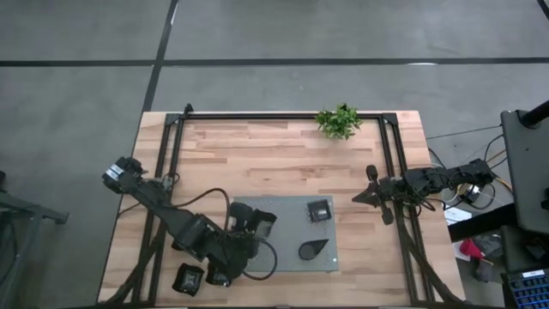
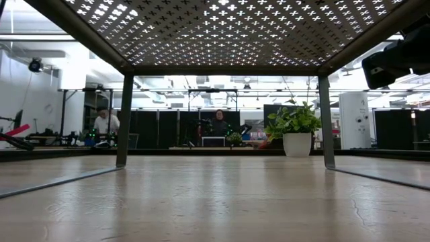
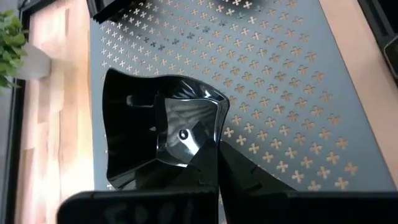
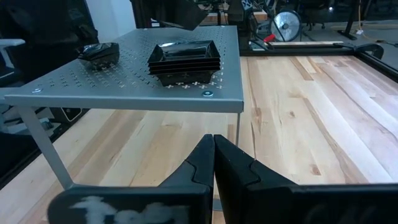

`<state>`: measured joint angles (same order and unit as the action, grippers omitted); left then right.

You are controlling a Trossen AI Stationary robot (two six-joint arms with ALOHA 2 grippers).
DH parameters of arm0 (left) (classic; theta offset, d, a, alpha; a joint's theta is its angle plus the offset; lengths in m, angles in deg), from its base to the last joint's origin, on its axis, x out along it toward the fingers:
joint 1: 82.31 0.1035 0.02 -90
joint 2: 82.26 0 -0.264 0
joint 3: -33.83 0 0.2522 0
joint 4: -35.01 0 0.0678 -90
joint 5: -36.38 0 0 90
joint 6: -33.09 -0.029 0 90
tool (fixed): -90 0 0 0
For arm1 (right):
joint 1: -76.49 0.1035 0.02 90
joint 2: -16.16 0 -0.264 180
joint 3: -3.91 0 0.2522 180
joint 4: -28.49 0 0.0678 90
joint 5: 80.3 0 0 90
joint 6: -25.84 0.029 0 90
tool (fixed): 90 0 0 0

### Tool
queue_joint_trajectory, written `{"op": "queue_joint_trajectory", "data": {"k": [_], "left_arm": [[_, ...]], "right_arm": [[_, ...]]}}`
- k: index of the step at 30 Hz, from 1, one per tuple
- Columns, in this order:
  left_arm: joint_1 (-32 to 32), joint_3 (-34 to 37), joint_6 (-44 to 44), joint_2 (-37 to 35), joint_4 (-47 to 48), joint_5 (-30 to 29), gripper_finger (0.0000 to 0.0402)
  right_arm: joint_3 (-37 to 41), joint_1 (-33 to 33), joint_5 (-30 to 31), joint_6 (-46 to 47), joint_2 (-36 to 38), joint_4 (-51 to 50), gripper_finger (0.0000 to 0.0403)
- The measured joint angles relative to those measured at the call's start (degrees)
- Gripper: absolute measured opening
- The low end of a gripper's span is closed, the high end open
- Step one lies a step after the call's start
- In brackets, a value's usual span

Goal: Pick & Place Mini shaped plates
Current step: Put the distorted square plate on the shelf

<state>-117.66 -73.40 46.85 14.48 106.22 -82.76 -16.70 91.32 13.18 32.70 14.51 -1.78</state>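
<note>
1. The left arm reaches across the near-left part of the table [image 1: 283, 146], bent at the elbow, and ends at the left edge of the grey perforated shelf [image 1: 292, 257].
2. The left gripper [image 1: 257, 225] sits over the shelf's left edge, and its fingers [image 3: 211, 171] pinch the rim of a large squarish plate [image 3: 158, 127].
3. The held plate is glossy black with a raised, wavy rim and a deep centre. It is tilted above the shelf surface, with its gripped edge toward the gripper.
4. The right arm reaches in across the table's right edge, extended toward the centre. The right gripper [image 1: 364, 195] hovers over bare wood, well apart from the shelf, with its fingers [image 4: 205, 162] pressed together and empty.
5. A stack of square plates [image 1: 318, 211] rests near the shelf's far-right corner, sides roughly parallel to the shelf edges.
6. A teardrop plate [image 1: 315, 249] lies near the shelf's near edge, with its long axis along that edge and its tip toward the right.
7. A further black item [image 1: 189, 278] sits at the table's near-left corner; it is a small square plate.
8. A small plant [image 1: 338, 121] stands at the table's far edge.
</note>
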Motion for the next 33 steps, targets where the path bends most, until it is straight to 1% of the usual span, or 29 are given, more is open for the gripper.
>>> {"op": "queue_joint_trajectory", "data": {"k": [7, 16, 33], "left_arm": [[0.0, 0.8, -5.0, 0.1, 0.1, 0.0, 0.0], [0.0, 2.7, -4.5, 0.1, 0.0, -0.6, 0.0], [0.0, 2.9, -4.3, 0.0, 0.0, -0.8, 0.0001]], "right_arm": [[0.0, 0.0, 0.0, 0.0, 0.0, 0.0, 0.0008], [0.0, 0.0, 0.0, 0.0, 0.0, 0.0, 0.0008], [0.0, 0.0, 0.0, 0.0, 0.0, 0.0, 0.0008]]}}
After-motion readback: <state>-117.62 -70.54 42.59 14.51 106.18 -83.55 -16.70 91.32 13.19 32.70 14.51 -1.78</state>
